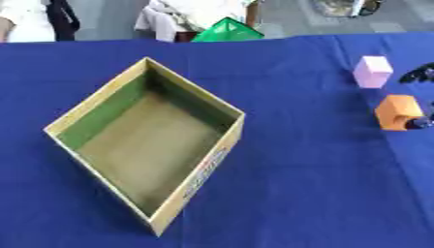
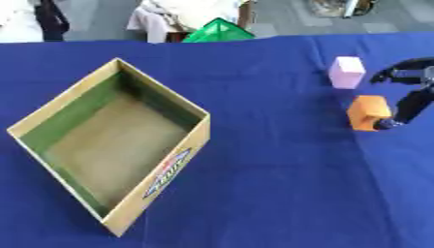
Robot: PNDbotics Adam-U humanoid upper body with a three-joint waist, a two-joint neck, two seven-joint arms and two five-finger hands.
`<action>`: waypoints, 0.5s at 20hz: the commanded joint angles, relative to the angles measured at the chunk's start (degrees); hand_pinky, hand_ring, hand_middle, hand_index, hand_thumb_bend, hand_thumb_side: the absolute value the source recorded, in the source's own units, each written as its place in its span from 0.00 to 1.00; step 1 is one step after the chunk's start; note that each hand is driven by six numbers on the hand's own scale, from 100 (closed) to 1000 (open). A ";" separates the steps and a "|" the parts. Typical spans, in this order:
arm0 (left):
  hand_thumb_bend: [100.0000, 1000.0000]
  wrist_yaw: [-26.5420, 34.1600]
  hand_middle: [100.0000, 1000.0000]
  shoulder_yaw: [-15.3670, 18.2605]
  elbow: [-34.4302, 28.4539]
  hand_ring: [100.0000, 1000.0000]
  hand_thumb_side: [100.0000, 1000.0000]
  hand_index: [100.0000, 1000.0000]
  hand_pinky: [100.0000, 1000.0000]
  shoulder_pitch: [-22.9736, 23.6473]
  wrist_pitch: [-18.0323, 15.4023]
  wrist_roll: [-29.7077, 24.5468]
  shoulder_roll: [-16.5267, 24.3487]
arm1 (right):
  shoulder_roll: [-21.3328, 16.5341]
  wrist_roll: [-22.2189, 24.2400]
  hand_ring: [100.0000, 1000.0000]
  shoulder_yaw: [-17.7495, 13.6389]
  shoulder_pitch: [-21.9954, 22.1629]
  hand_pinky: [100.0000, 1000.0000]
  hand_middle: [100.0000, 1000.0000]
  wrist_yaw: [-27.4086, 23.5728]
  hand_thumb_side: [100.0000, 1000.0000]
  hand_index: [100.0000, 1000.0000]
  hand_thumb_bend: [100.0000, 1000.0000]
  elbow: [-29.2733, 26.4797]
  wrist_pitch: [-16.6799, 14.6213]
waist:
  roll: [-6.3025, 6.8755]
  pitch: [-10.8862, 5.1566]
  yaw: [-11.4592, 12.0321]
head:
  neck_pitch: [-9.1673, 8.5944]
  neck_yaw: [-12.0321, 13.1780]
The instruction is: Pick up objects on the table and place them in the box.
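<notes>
On the right side of the blue-cloth-covered desk point(image 2: 280, 184), the robot's black right hand point(image 2: 409, 94) comes in from the right edge, its fingers spread and relaxed, holding nothing. One lower finger point(image 2: 395, 121) reaches down to the right face of a small orange block point(image 2: 368, 112); it looks to be touching or just beside it, though I cannot tell which. An upper finger curves toward a small pale pink block point(image 2: 347, 72) that stands just beyond the orange one, near it but apart. Well to the left sits an open, shallow cardboard box point(image 2: 157, 174) with tan walls, a greenish inner side and a printed label on its near wall; turned cornerwise to the desk's edge, it looks empty. A green shape point(image 2: 218, 31) shows past the far edge of the desk. The left hand is not in view. Neither block is in the box yet, so the task appears to be at its start, with the orange block the likely first pick. To do this step well, the hand should settle with the thumb on one flat face and the fingers on the opposite face, square to the block rather than across a corner, so it does not twist out. It should keep clear of the pink block while closing, lift straight up before crossing left, and release low over the middle of the box.
</notes>
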 commanded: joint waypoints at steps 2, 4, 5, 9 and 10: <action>0.53 0.09 0.67 0.13 -0.83 0.71 0.96 0.86 0.81 -0.49 0.01 -0.14 0.80 | -1.50 -0.35 0.93 -0.24 -0.98 0.85 0.89 -0.62 0.25 0.95 0.39 0.65 -0.04 | -0.01 -0.85 0.02 | -0.67 -0.27; 0.53 0.12 0.67 0.11 -0.83 0.71 0.96 0.86 0.81 -0.49 0.00 -0.13 0.74 | -1.24 -1.04 0.91 -0.03 -1.31 0.83 0.87 -1.21 0.26 0.94 0.38 1.06 -0.25 | 0.00 -0.84 0.09 | -0.67 -0.35; 0.53 0.13 0.67 0.11 -0.83 0.71 0.96 0.86 0.81 -0.50 -0.01 -0.13 0.71 | -1.11 -1.31 0.91 0.14 -1.42 0.83 0.87 -1.55 0.26 0.94 0.38 1.20 -0.39 | 0.00 -0.83 0.13 | -0.67 -0.35; 0.53 0.19 0.67 0.05 -0.83 0.71 0.96 0.86 0.81 -0.48 0.01 -0.17 0.53 | -0.78 -1.67 0.90 1.05 -1.87 0.82 0.86 -1.68 0.25 0.93 0.39 1.53 -0.75 | -0.05 -0.78 0.26 | -0.67 -0.37; 0.53 0.21 0.67 0.02 -0.83 0.71 0.96 0.86 0.81 -0.46 0.03 -0.20 0.48 | -0.68 -1.63 0.90 1.31 -1.97 0.81 0.86 -1.53 0.25 0.93 0.39 1.71 -0.75 | -0.08 -0.78 0.30 | -0.67 -0.40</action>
